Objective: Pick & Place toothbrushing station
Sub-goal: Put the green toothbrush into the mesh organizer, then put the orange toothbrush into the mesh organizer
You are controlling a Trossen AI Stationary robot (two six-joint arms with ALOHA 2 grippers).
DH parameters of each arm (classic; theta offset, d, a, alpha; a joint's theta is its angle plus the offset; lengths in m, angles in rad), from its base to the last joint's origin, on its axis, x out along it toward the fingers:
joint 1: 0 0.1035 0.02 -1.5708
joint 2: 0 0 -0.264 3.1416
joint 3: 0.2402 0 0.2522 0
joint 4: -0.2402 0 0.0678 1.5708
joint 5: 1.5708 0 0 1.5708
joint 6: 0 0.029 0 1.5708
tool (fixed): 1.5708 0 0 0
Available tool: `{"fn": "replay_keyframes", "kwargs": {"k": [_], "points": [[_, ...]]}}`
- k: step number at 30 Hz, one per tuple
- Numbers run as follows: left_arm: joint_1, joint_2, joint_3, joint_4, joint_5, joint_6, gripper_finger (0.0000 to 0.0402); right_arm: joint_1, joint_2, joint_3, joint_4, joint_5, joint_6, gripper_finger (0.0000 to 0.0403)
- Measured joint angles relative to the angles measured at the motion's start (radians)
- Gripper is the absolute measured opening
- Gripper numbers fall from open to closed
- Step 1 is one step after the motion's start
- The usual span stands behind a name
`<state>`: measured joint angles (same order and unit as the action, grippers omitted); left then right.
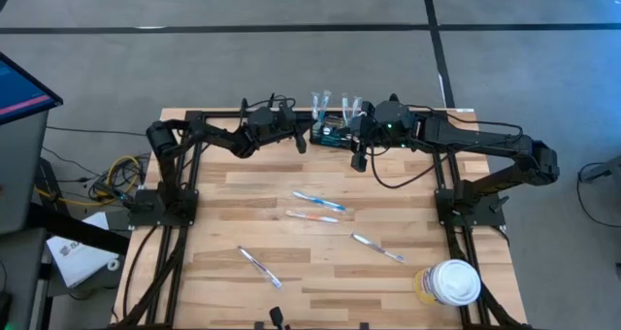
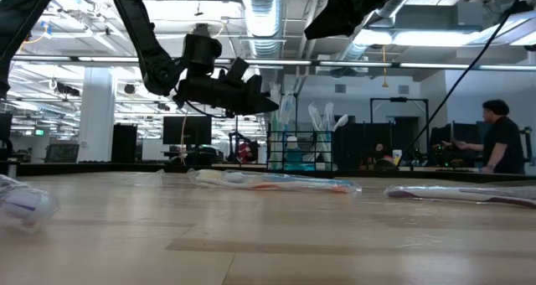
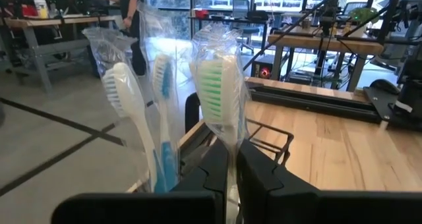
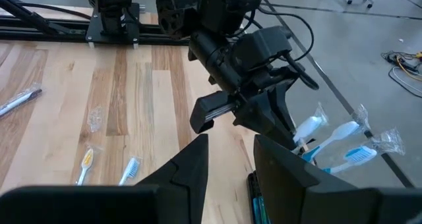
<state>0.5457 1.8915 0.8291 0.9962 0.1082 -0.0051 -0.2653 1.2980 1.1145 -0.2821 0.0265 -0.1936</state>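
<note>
The black wire-mesh holder stands at the table's far edge; it also shows in the low view. Wrapped toothbrushes stand upright in it. My left gripper is beside the holder's left side, shut on a wrapped green-bristled toothbrush. Two white and blue brushes stand beside it. My right gripper hangs open and empty, just near of the holder's right end. Its wrist view looks down on my left gripper. My left gripper pinches the green-bristled toothbrush's wrapped handle between its two fingers, below the head. The fingers come level from the table's left, across the brush. The brush stands upright, head up. The fingers hide its lower end.
Several wrapped toothbrushes lie loose on the table's middle and near left. A round white-lidded tub stands at the near right corner. A person stands in the room behind the table.
</note>
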Motion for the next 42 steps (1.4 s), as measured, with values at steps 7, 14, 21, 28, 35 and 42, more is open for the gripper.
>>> {"fn": "replay_keyframes", "kwargs": {"k": [7,14,21,28,35,42], "points": [[0.005,0.000,0.000,-0.012,-0.003,0.000,0.0008,0.000,0.000,0.000,0.000,0.000,0.000,0.0111],[0.010,0.000,0.000,-0.031,-0.003,-0.002,0.0022,0.000,0.000,0.000,0.000,0.000,0.001,0.0111],[0.010,0.000,0.000,-0.031,-0.015,-0.003,0.0047,0.000,0.000,0.000,0.000,0.000,0.001,0.0111],[0.011,-0.001,0.000,-0.031,-0.019,-0.003,0.0097,0.000,0.000,0.000,0.000,0.000,0.002,0.0111],[0.016,-0.013,0.000,-0.038,-0.019,-0.002,0.0152,0.000,0.000,0.000,-0.001,0.000,0.002,0.0111],[0.023,-0.119,0.000,-0.181,-0.019,0.028,0.0178,0.000,0.000,-0.016,-0.001,0.000,0.002,0.0111]]}}
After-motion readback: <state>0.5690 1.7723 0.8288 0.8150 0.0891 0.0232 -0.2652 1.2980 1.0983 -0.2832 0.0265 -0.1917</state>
